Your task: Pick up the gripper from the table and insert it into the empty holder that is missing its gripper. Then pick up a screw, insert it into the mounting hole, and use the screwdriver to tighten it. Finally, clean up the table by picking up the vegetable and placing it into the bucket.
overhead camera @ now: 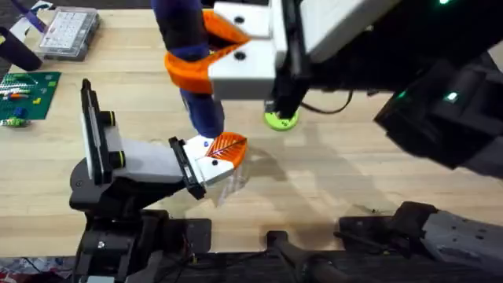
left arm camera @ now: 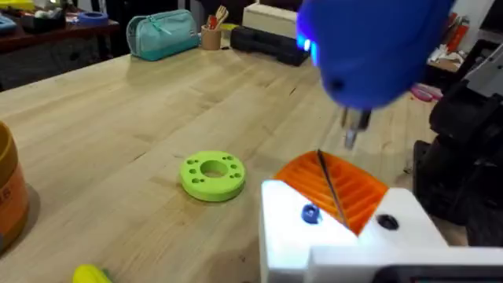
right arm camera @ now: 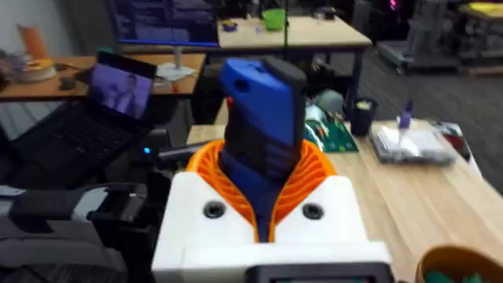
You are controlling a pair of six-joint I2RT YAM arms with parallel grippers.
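My right gripper (overhead camera: 206, 56) reaches in from the right and is shut on the blue screwdriver (overhead camera: 192, 75), which points down at the table. In the right wrist view the screwdriver (right arm camera: 263, 118) sits between the orange pads (right arm camera: 314, 177). The orange ribbed gripper (overhead camera: 228, 148) with its white block sits at the black end plate of the white holder (overhead camera: 145, 161). In the left wrist view the metal tip (left arm camera: 354, 134) hangs just above the orange gripper (left arm camera: 330, 185), close to the blue dot (left arm camera: 310, 214) and a dark hole (left arm camera: 387, 222). The vegetable (left arm camera: 90, 273) and the bucket (left arm camera: 9, 192) lie beyond.
A lime-green ring (overhead camera: 280, 119) lies on the table right of the holder. A clear parts box (overhead camera: 69, 31) and a green board (overhead camera: 27, 94) sit at the far left. The right arm's dark bulk hangs over the table's right half.
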